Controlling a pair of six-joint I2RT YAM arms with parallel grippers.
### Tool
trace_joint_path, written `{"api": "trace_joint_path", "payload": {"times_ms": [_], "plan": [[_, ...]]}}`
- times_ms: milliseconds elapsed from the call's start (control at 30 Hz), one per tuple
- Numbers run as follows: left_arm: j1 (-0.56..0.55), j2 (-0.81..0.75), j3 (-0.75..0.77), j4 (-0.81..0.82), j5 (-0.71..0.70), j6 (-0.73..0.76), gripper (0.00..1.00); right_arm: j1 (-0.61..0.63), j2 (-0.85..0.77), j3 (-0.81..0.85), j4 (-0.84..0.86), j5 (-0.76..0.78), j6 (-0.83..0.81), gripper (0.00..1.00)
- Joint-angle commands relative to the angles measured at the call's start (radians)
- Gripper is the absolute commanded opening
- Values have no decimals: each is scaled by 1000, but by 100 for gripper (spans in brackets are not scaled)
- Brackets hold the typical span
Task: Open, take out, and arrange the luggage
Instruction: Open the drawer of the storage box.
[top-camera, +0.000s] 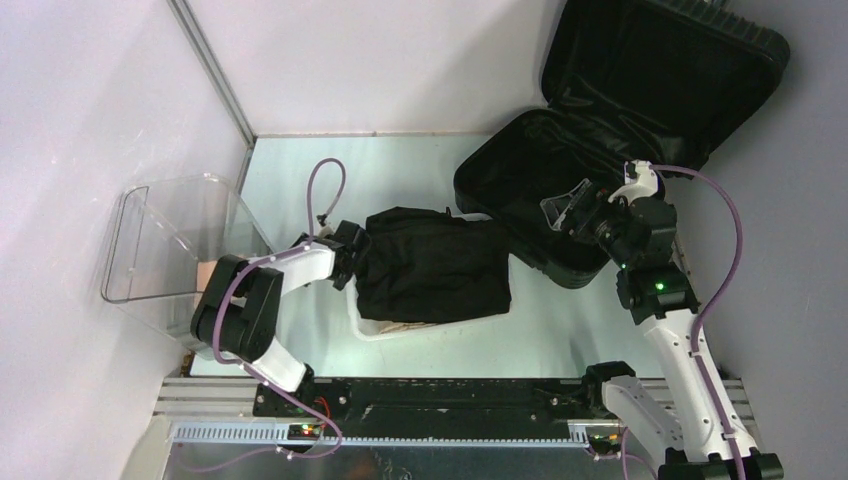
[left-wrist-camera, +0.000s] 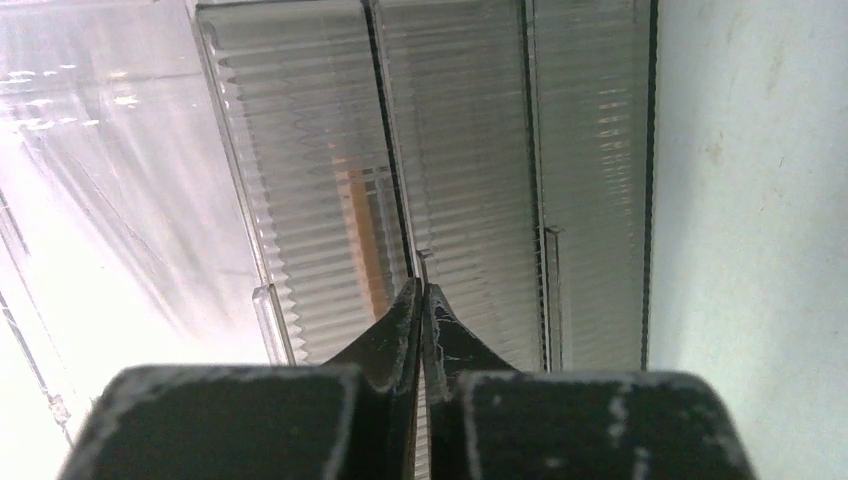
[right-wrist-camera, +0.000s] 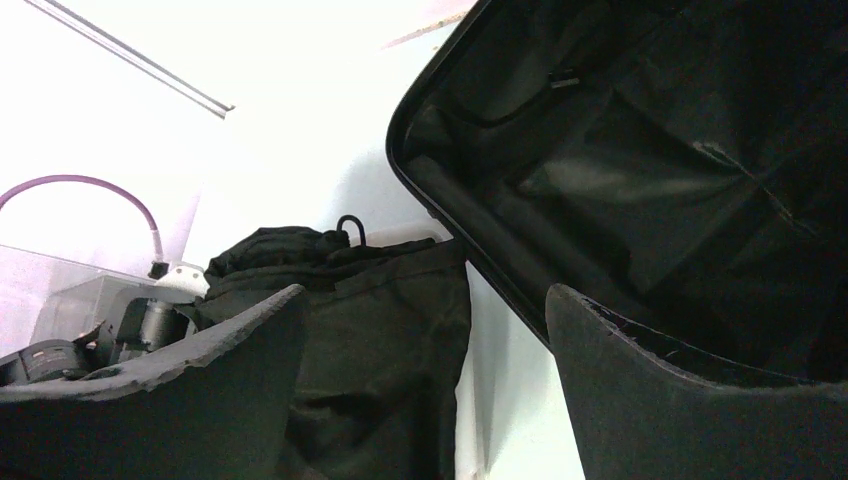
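The luggage (top-camera: 510, 165) is a black hard-shell suitcase lying open at the back right, with its lid (top-camera: 660, 70) leaning up against the wall. Its black lining fills the right part of the right wrist view (right-wrist-camera: 620, 150). My right gripper (top-camera: 572, 207) hangs open and empty over the suitcase's near rim (right-wrist-camera: 425, 295). A black folded garment (top-camera: 430, 265) lies on top of a white basket (top-camera: 365, 328) at the table's middle, and it also shows in the right wrist view (right-wrist-camera: 370, 330). My left gripper (top-camera: 350, 245) is at the garment's left edge, fingers pressed together (left-wrist-camera: 421, 290) over ribbed pale plastic.
A clear plastic bin (top-camera: 160, 240) stands tilted at the left, against the wall. White walls close the back and both sides. Purple cables loop from both arms. The pale green table (top-camera: 300, 180) shows between the bin and the suitcase.
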Motion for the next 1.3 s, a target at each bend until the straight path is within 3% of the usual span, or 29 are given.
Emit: {"api": "trace_joint_path", "payload": {"times_ms": [0,233,500,967,1000,1100,1167,1267], "plan": [[-2,18,29,-75,-35,-88,1,-20,3,-1,63,-57,26,90],[-19,20,36,-94,-39,-112,0,-35,-2,-1,64,-63,29,90],[-106,86,140,-196,-32,-247,0,-44,-15,-1,44,-70,15,90],[-198,63,187,-216,-13,-262,0,-52,-3,-1,6,-25,16,90],[-197,55,176,-205,-16,-261,3,-52,-4,-1,6,-25,17,90],[-191,40,112,-177,-38,-264,29,-55,-10,1,6,-31,25,90],[-180,36,74,-157,-52,-270,40,-53,-8,10,-2,-38,26,90],[-168,60,41,-127,-107,-287,44,-52,3,33,-33,-53,10,90]]}}
